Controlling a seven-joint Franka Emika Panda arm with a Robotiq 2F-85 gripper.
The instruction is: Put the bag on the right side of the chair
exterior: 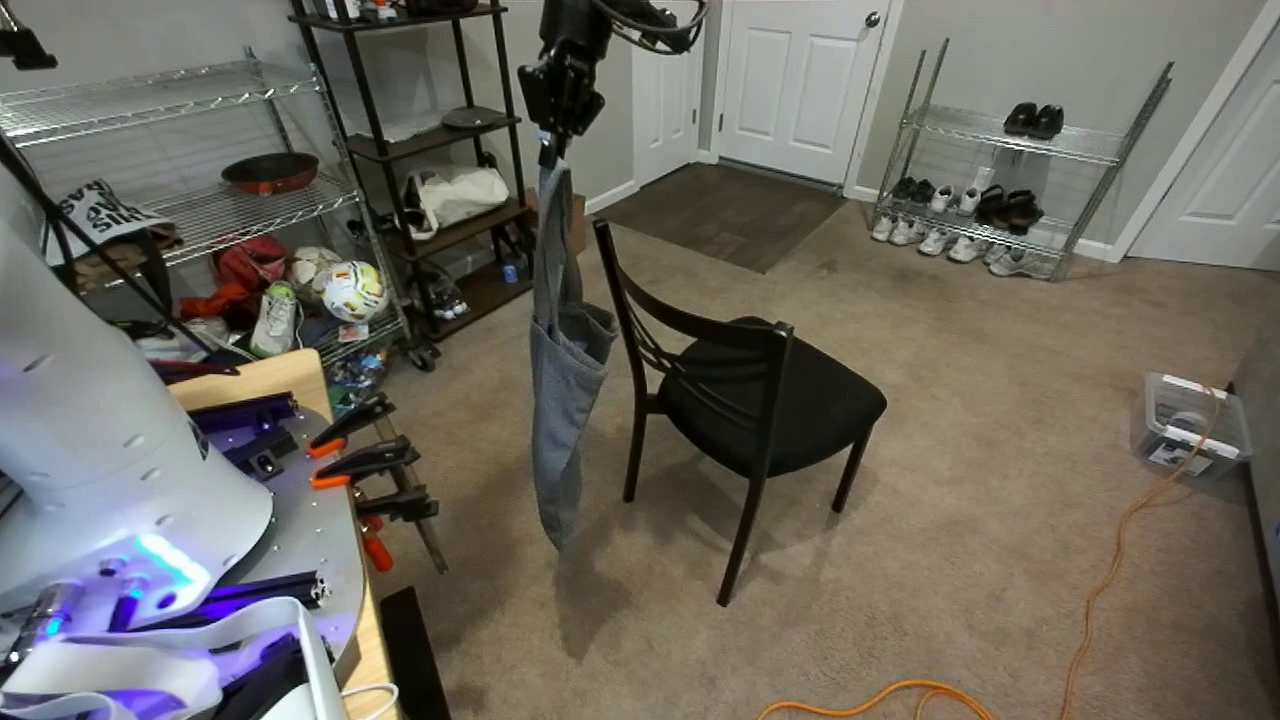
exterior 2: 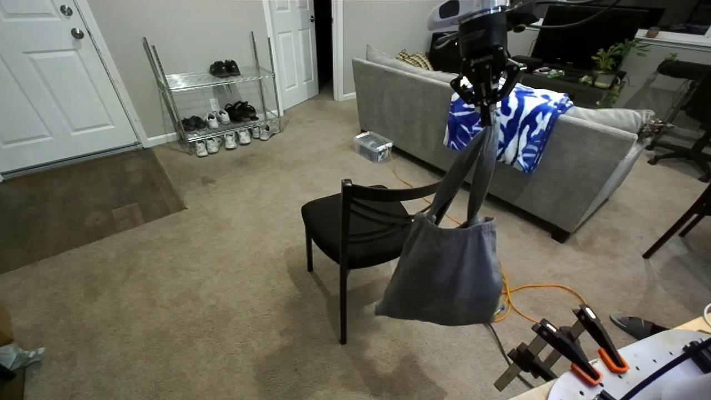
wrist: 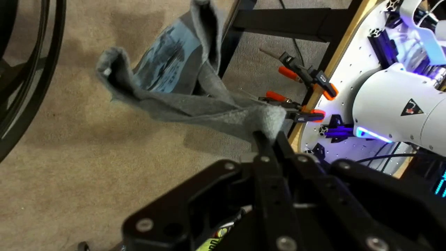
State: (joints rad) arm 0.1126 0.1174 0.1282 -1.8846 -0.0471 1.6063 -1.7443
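Observation:
The bag, a limp grey cloth tote, hangs in the air by its straps in both exterior views (exterior: pixel 568 400) (exterior 2: pixel 447 278). In the wrist view its straps (wrist: pixel 195 106) run to the fingertips, and a blue printed patch shows inside. My gripper (exterior: pixel 552 150) is shut on the top of the straps, also in an exterior view (exterior 2: pixel 486 118) and the wrist view (wrist: pixel 270 139). The black chair (exterior: pixel 800 400) stands upright beside the bag, backrest towards it, also in an exterior view (exterior 2: pixel 355 228). In the wrist view its curved backrest (wrist: pixel 54 62) shows at the left edge. The bag's bottom is above the floor.
The robot's table edge with black and orange clamps (exterior: pixel 365 460) is on the bag's side away from the chair. Metal (exterior: pixel 270 200) and black shelves (exterior: pixel 440 140) stand behind. A grey sofa (exterior 2: pixel 400 105), a plastic box (exterior 2: pixel 373 147) and an orange cord (exterior: pixel 1090 600) are beyond the chair.

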